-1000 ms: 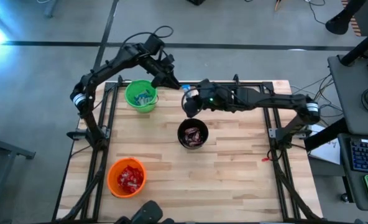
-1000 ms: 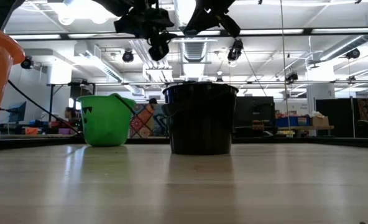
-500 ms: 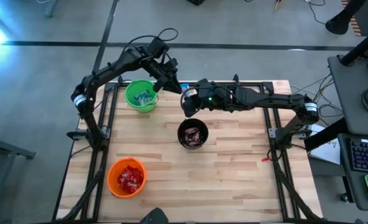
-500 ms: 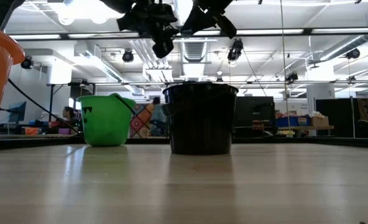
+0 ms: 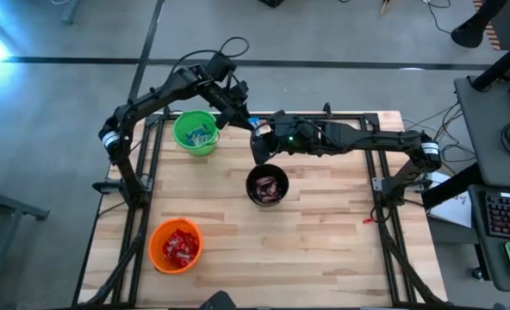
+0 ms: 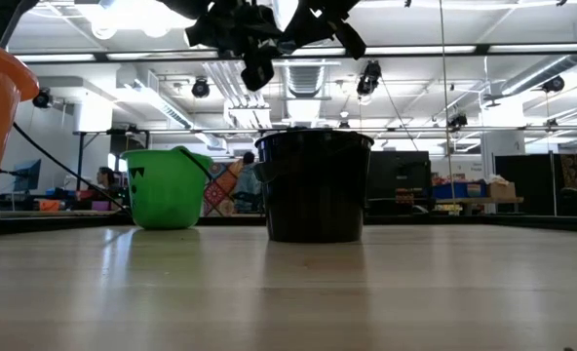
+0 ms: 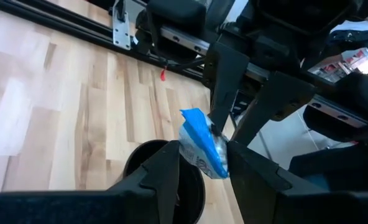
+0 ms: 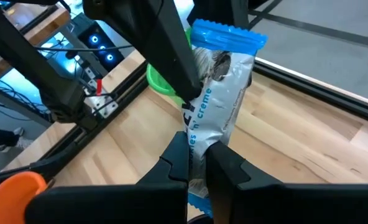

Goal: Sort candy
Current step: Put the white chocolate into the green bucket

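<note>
Sorting is seen well advanced: blue-and-white wrapped candy bar [image 8: 218, 106] is held in mid-air between both arms, above the pale wooden counter [image 5: 324, 224] near the green plastic cup [image 5: 195, 133]. It is pinched by the right gripper's [image 8: 198, 163] fingers, while the left gripper's [image 7: 199, 155] fingers are set around its other end. Sorted pieces are held in the green, black [image 5: 266, 186] and orange [image 5: 177, 245] cups; no loose candy is seen on the counter.

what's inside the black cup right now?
The black cup holds several candies in dark brown wrappers, as seen from above. Pieces lower down are covered by those on top. From table height the cup's wall hides everything inside.
</note>
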